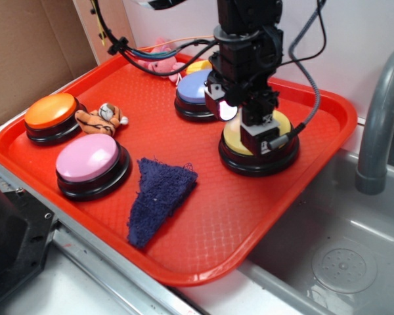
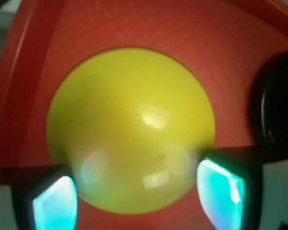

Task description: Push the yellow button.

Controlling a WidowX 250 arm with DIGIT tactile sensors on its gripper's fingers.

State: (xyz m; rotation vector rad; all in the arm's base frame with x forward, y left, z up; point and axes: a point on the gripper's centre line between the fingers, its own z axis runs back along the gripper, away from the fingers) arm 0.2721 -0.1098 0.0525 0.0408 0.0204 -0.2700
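Gripper (image 1: 253,134) down on yellow button (image 2: 129,129), fingers (image 2: 55,203) spread apart astride dome, nothing gripped; button right of blue button (image 1: 196,88).

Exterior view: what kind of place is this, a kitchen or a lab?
Probably a toy kitchen counter set up for robot tests: a red tray with big push buttons beside a grey sink and faucet.

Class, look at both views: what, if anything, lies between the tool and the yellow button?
Nothing: the tool sits directly over the yellow button, clearest in the wrist view.
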